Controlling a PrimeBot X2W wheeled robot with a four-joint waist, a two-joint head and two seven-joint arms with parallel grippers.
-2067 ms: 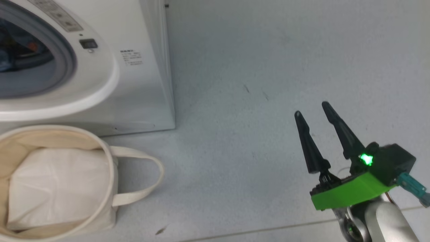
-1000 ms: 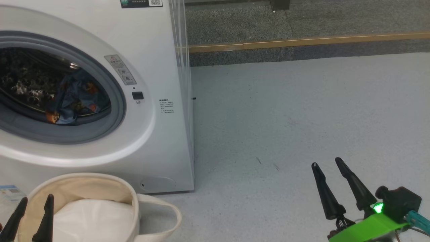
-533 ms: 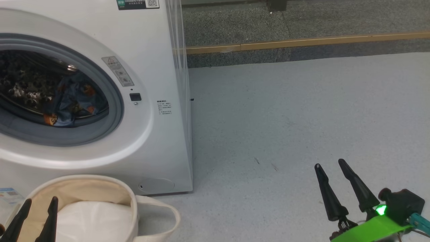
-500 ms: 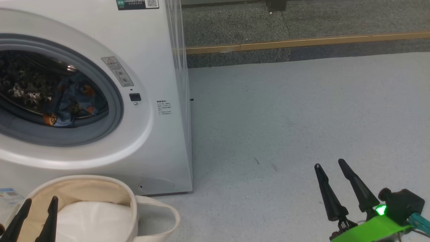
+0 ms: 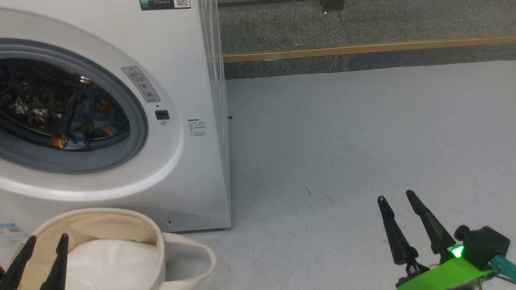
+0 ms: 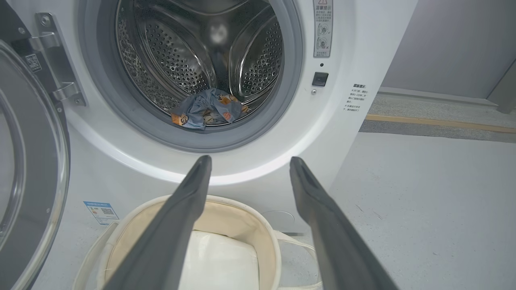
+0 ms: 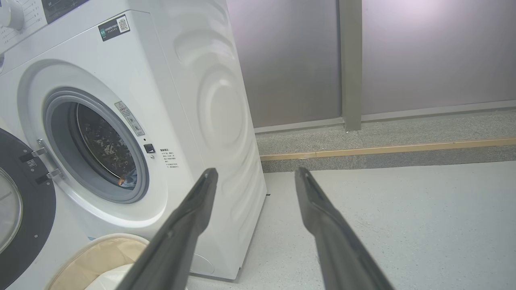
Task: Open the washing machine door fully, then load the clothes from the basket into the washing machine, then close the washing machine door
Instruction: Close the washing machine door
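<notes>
Blue clothes (image 6: 207, 112) lie in the washing machine (image 5: 189, 80), basket (image 6: 234, 217) emptied. The view has risen; left gripper (image 6: 250, 160) and right gripper (image 7: 256, 171) gape empty, so closing the door (image 7: 36, 209) looks next.

Looked like a lab or demo room set up as a laundry corner, not a home. A white washing machine (image 7: 217, 100) stood freestanding on a pale grey speckled floor (image 5: 363, 133), with a cloth basket (image 5: 96, 225) on the floor before it. Behind ran a grey carpet strip (image 5: 363, 24) with a wood-coloured edge strip (image 5: 363, 48), then frosted partition panels (image 7: 435, 52) split by a grey metal post (image 7: 350, 60). A QR-code sticker (image 7: 115, 27) sat on the machine's front.
</notes>
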